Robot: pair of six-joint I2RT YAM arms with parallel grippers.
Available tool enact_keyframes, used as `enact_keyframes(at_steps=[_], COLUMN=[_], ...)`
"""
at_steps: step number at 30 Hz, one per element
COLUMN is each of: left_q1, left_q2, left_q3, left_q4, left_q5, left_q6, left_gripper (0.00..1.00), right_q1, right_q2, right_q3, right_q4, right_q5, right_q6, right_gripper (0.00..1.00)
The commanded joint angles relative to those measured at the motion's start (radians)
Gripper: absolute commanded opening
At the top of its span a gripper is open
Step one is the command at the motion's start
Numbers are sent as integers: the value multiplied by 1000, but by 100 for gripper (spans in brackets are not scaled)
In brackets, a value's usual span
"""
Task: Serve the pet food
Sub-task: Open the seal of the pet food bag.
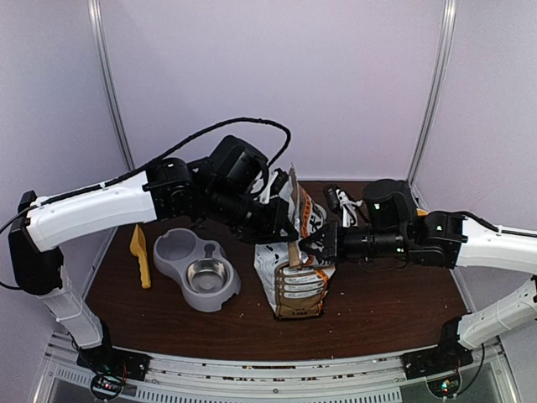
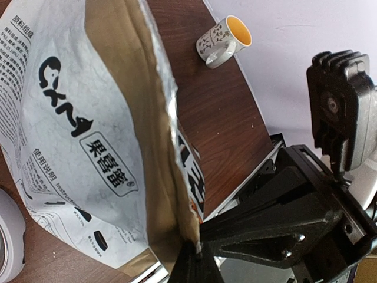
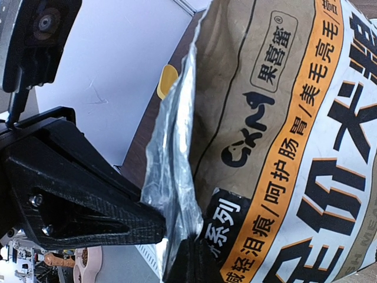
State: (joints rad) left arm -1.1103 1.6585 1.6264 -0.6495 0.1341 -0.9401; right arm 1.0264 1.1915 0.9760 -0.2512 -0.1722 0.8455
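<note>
Here, both arms reached in over the brown worktop (image 1: 377,311) and met at a silver-white printed bag (image 1: 294,277) with orange-brown trim. The bag stood upright near the middle of the worktop, with its base down.

The left claw (image 1: 273,222) was pinched together on the bag's upper left edge. In the left wrist view a fold of the crinkled foil rim ran down between its fingertips. The right claw (image 1: 315,243) came from the opposite side and was clamped on the bag's right edge. Its wrist view showed the foil lip caught between its dark fingers, with the printed front just beside them.

The pet food could not be seen in any view. The bag's mouth showed only foil and paper, and whatever it held was hidden.

A grey two-well feeder (image 1: 197,269) sat just left of the bag, with a steel bowl in the well nearer the bag. A yellow scoop (image 1: 141,256) lay further left, apart from the feeder. In the left wrist view a white mug (image 2: 224,40) with a yellow inside stood near the worktop's edge, well clear of the bag.
</note>
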Motion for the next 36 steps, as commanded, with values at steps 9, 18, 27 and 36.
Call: enact_keyframes(at_steps=[9,18,27,36], left_q1=[-3,-3,-1,1], left_q2=[-70,-86,-94,-94], left_q3=[-2,-24,-29,-28], left_q4=[72,71,79,70], left_q5=[-15,-30,-10,15], left_q6=[35,31,24,28], left_gripper=[0,0,1,40], right_q1=[2,2,2,2], right_q2=[25,7,-12,-62], right_q3=[4,11,-6,-34], right_q4=[-99,-91,31,136], right_q5=[117,102,-37,-119], right_q6=[27,26,19,38], right_gripper=[0,0,0,0])
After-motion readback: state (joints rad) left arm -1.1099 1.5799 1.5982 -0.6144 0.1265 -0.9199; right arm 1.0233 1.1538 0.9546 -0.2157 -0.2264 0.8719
